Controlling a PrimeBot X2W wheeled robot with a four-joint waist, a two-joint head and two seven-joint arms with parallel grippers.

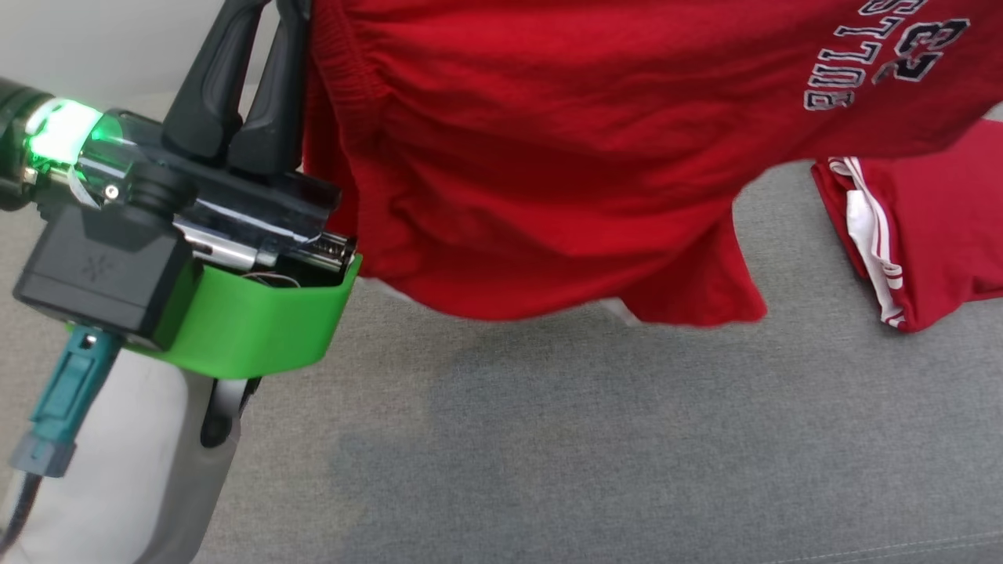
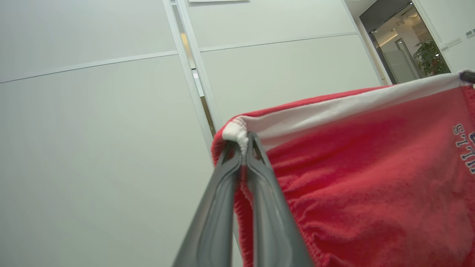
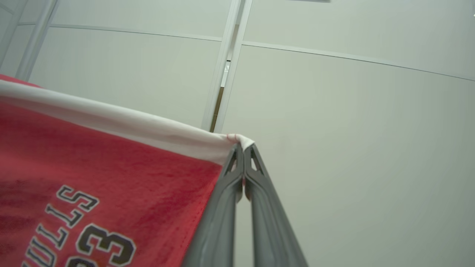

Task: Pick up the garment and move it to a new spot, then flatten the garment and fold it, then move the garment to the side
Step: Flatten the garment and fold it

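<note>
Presently, the left gripper (image 2: pixel 243 144) has its two dark fingers pressed together on one white-lined waistband corner of the red fleece shorts (image 1: pixel 548 157) printed "BULLS 23". The right gripper (image 3: pixel 243 148) pinches the opposite corner likewise. The shorts hang stretched between the two, over a grey fabric surface (image 1: pixel 548 439). One second red garment (image 1: pixel 925 227) (folded, white-striped) lies there at the right.

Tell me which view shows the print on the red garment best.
The head view: the red garment's print reads BULLS 23 nearly whole. The right wrist view shows it larger but cut by the lower edge; the left wrist view has a few letters at its right edge.
</note>
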